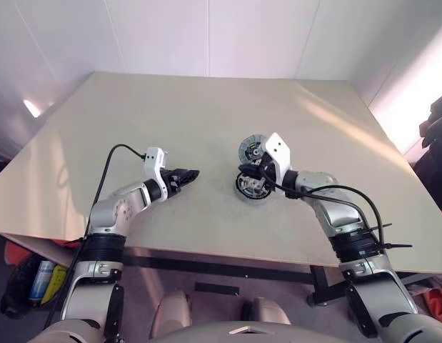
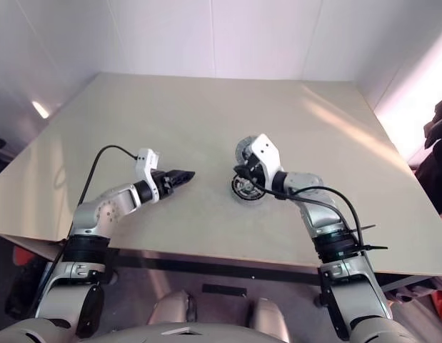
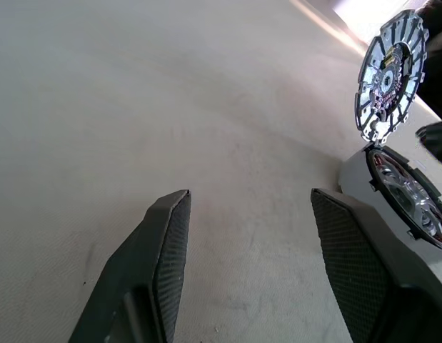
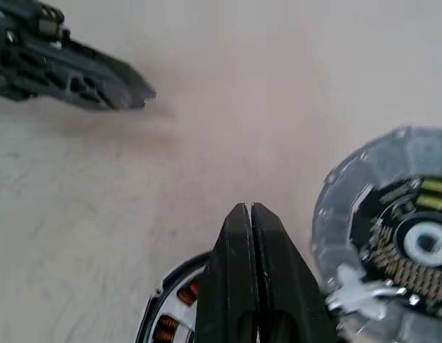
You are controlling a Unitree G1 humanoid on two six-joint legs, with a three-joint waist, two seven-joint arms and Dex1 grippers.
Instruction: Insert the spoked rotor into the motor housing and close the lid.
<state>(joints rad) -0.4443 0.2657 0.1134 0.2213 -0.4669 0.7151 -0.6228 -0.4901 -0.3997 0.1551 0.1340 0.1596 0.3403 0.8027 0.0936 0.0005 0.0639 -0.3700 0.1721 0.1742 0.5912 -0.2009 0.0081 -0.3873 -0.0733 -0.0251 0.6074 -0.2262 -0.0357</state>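
The motor housing, a dark-rimmed ring with coppery coils, lies flat on the table. Silver spokes of the spoked rotor show inside its rim. The lid, a finned silver disc with a dark centre, stands raised on edge at the housing's far side, its inner face towards me. My right gripper is shut with nothing in it, its tips over the housing's rim beside the lid. My left gripper hovers open and empty to the left of the housing.
The beige table stretches wide around the parts; its front edge runs just under my forearms. A dark shape stands past the table's right edge. A bottle lies below the left corner.
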